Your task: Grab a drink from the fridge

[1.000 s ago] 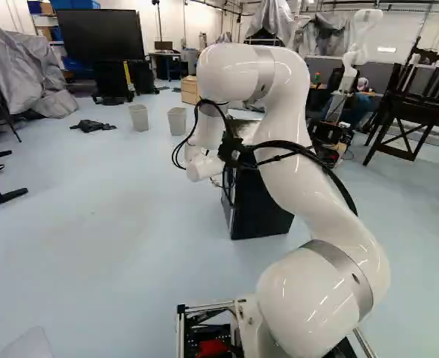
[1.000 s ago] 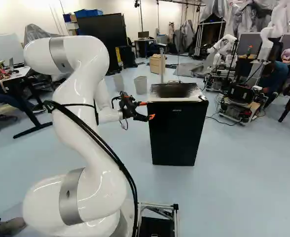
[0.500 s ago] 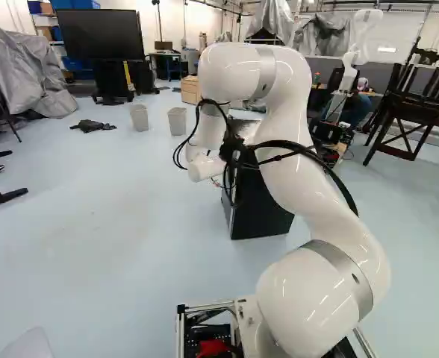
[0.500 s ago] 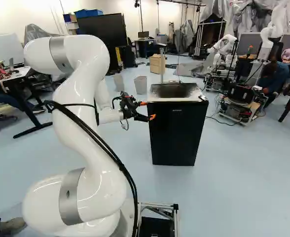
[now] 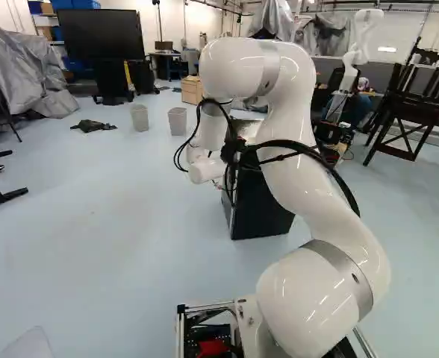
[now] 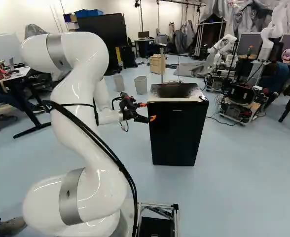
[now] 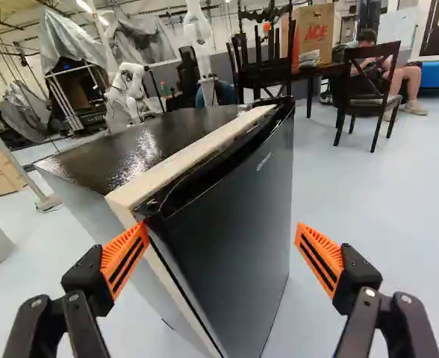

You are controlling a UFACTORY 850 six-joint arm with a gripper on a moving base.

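gripper (image 7: 221, 231): while its fingers (image 7: 89, 280) stand wide apart, nothing is clamped between them.
near pad (image 7: 125, 257): just by the upper corner of the door at the fridge's side; contact, can't tell. if driven straight on, it could jam on that corner and shove the whole box.
far pad (image 7: 320, 257): out past the door's front face. closing from here risks a skid off the smooth panel, for want of a lip between the two.
door (image 7: 231, 224): looks shut. the dark recess (image 7: 219, 164) along its top edge is my guess for the hold; a slightly wrong wrist angle would miss it, and the pull would open nothing.
fridge (image 6: 177, 133): upright on the floor (image 6: 248, 173). a tight seal plus a hard tug might drag or tip it.
drink: none in sight, presumably inside; its place and footing unknown, so a jolt could topple it.
arm (image 6: 90, 59): reaches to the door; once swinging, the panel may knock the wrist.
cables (image 6: 109, 150): loose loops by the wrist; could snag on a corner.
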